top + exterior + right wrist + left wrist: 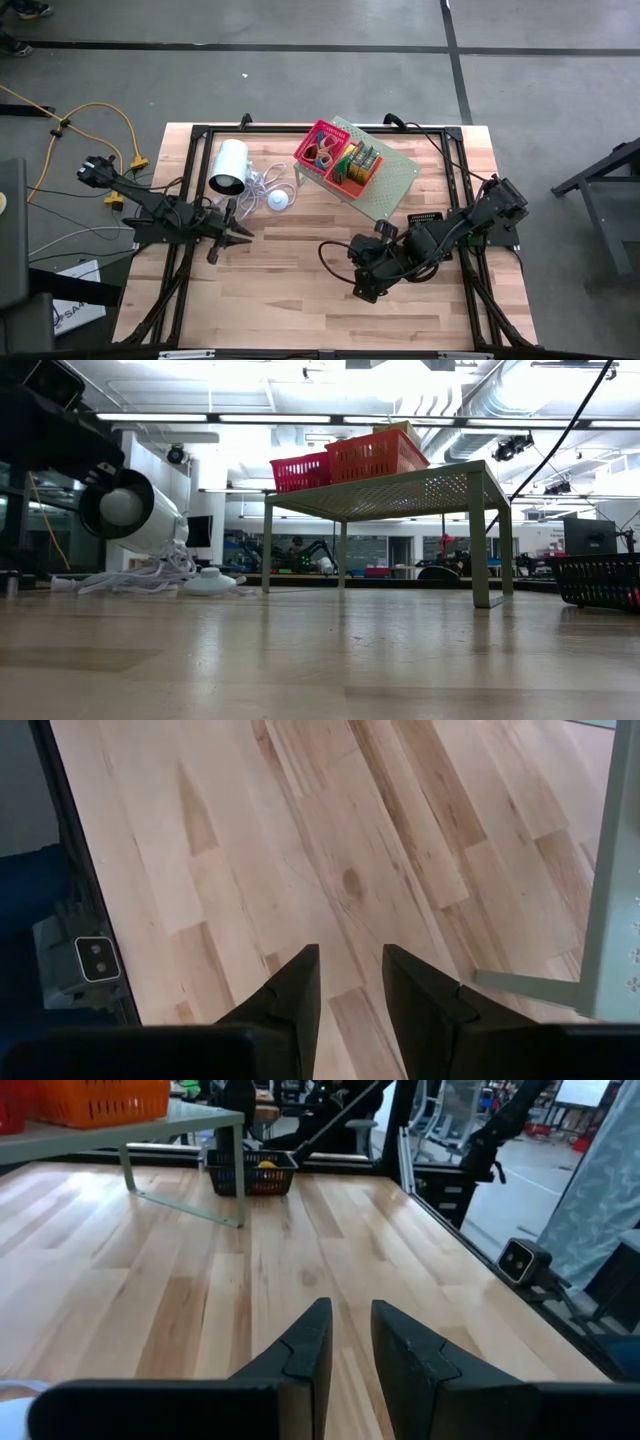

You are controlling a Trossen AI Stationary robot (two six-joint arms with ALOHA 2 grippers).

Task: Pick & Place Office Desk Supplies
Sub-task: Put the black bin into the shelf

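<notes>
Both pincers hang empty, jaws parted by a narrow gap: the left gripper (232, 238) is held well above bare wood near the white cylinder (229, 166), and the right gripper (365, 287) hovers above the table's (300, 300) middle. On the pale green perforated shelf (400, 180) stand the pink basket (320, 146) and the red basket (356, 165), holding small supplies; the black mesh basket (252, 1172) rests on the wood beside the shelf's leg. No item is being carried, so this reads as a pause between picks. Next, one arm would likely reach toward a basket and line its jaws up over a single item.
</notes>
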